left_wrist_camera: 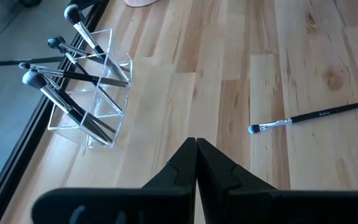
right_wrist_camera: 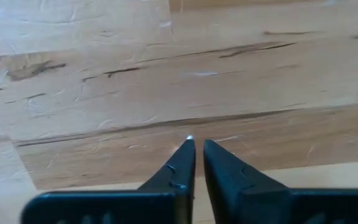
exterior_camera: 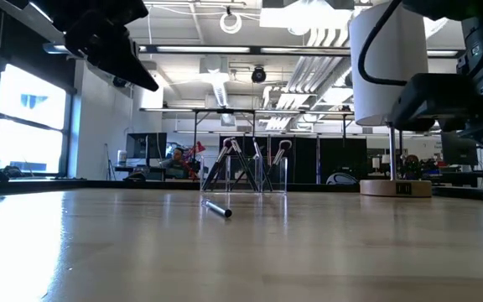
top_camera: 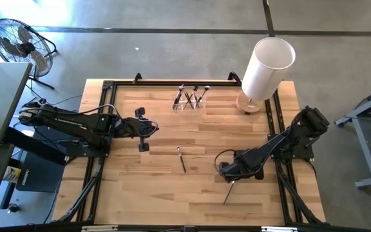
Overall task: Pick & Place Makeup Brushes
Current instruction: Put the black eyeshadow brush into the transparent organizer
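Note:
One makeup brush lies flat on the wooden table near its middle, also seen in the left wrist view and the low view. A second brush lies flat by the near edge, just beside my right gripper. That gripper points down at bare wood, its fingers a narrow gap apart with nothing between them. Several more brushes stand leaning in a clear holder at the far edge. My left gripper hangs shut above the table's left half, short of the holder.
A tall white cylinder on a round wooden base stands at the far right corner. A black frame borders the tabletop. Bare wood lies between the two arms around the middle brush.

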Tool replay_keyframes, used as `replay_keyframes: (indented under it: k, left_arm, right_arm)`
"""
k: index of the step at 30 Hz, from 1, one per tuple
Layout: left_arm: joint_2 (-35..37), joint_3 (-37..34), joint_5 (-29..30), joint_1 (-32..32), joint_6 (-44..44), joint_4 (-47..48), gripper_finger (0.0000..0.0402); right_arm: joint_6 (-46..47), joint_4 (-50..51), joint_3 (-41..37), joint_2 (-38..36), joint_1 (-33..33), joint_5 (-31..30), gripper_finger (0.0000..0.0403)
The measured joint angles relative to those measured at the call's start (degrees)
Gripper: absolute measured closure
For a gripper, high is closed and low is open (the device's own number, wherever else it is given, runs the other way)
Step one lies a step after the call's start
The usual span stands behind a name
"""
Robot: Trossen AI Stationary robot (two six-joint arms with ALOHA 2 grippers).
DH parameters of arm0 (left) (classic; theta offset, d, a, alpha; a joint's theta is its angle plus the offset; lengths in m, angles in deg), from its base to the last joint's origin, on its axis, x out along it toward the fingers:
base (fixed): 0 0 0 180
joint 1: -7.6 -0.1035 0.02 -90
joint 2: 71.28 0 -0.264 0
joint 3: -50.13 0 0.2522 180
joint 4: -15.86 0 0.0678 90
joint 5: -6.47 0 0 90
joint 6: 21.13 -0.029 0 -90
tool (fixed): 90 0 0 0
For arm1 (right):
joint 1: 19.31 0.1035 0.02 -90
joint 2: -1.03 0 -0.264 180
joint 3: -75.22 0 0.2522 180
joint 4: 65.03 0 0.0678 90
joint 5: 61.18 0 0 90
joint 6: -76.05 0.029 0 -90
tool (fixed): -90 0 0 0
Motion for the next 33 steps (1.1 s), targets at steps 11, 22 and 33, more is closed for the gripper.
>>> replay_keyframes:
  k: [11, 22, 33]
  left_arm:
    - [0.0, 0.0, 0.0, 0.0, -1.4, 0.0, 0.0401]
    - [0.0, 0.0, 0.8, 0.0, -1.4, 0.0, 0.0401]
    - [0.0, 0.0, 0.9, 0.0, -2.7, 0.3, 0.0401]
  right_arm:
    - [1.8, -1.7, 0.0, 0.1, -0.1, -1.2, 0.0287]
    - [2.3, -4.7, 0.1, 4.1, -3.9, 1.5, 0.0305]
    - [4.4, -6.0, 0.0, 4.8, -3.3, 4.8, 0.0328]
